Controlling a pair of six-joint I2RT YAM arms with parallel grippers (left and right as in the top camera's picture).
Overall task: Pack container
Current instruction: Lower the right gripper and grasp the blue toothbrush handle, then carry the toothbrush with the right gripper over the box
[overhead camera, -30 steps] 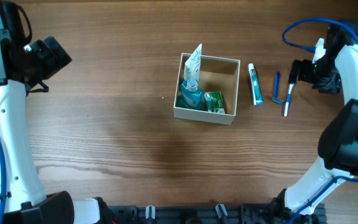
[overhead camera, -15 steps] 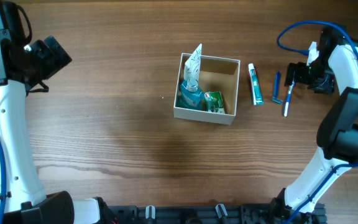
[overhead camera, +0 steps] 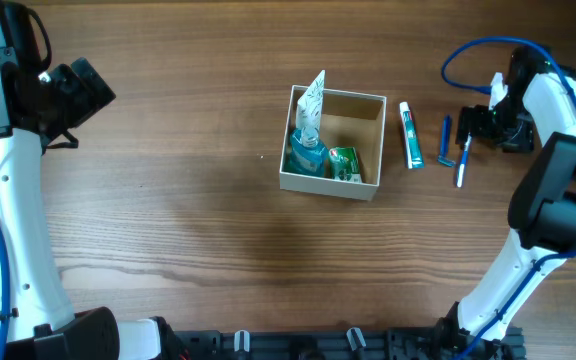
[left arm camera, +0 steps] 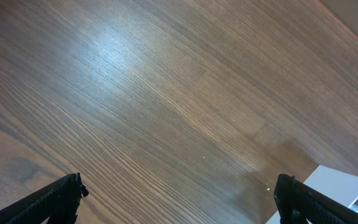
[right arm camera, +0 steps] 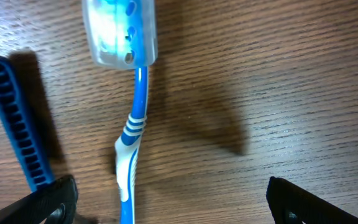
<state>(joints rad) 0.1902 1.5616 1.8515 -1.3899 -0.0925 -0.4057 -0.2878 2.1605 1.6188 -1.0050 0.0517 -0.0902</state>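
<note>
The container (overhead camera: 329,187) is a white-walled open box, brown inside, at mid table. It holds an upright white-and-teal pouch (overhead camera: 310,112) and a green packet (overhead camera: 344,163). Its white corner shows in the left wrist view (left arm camera: 348,186). To its right lie a toothpaste tube (overhead camera: 411,135), a blue razor (overhead camera: 445,140) and a blue-and-white toothbrush (overhead camera: 460,165). My right gripper (overhead camera: 471,124) is open and empty just above the toothbrush (right arm camera: 129,155), whose head has a clear cap. The razor (right arm camera: 14,118) lies by the left finger. My left gripper (left arm camera: 179,190) is open and empty over bare table at the far left.
The table is brown wood. The right arm's blue cable (overhead camera: 468,55) loops above the toiletries. The left arm (overhead camera: 63,90) hangs over the table's far left edge.
My right gripper has shifted a little to the left, closer over the toothbrush's head end. The left arm and the things on the table have not moved.
</note>
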